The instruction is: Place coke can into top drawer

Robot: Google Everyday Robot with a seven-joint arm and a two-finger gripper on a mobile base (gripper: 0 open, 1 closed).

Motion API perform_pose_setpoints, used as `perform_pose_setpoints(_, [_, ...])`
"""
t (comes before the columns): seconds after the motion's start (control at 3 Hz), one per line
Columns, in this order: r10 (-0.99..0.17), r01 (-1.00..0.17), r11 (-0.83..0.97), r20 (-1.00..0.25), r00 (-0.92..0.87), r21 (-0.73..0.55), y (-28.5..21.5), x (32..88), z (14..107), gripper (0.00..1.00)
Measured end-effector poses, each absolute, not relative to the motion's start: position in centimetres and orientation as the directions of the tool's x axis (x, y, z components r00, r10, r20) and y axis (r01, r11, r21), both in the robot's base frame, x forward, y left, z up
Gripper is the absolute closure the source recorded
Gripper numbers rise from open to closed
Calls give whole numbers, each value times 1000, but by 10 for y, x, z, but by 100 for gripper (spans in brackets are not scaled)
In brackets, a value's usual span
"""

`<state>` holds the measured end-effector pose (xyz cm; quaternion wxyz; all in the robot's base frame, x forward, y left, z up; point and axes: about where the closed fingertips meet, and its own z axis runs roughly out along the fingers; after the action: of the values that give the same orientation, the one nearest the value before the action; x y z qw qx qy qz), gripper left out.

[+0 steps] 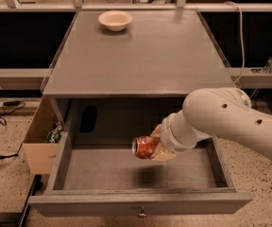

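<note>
Here, tool [155, 148] grips coke can [143, 147] above open top drawer [126, 204].

No text, brand, number or sign is legible on any surface. The can [143, 146] shows red and white print, but no lettering can be read. The gripper [154, 148] grips the can above the open drawer [140, 203] and carries no visible marking.
</note>
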<state>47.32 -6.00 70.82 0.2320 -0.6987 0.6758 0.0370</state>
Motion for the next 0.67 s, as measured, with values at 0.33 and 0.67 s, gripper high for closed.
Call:
perform_pose_setpoints(0.33, [-934, -959, 12, -345, 91, -284, -60, 472, 707, 100])
perform_pose_setpoints(0.67, [-946, -958, 10, -314, 84, -285, -66, 474, 690, 100])
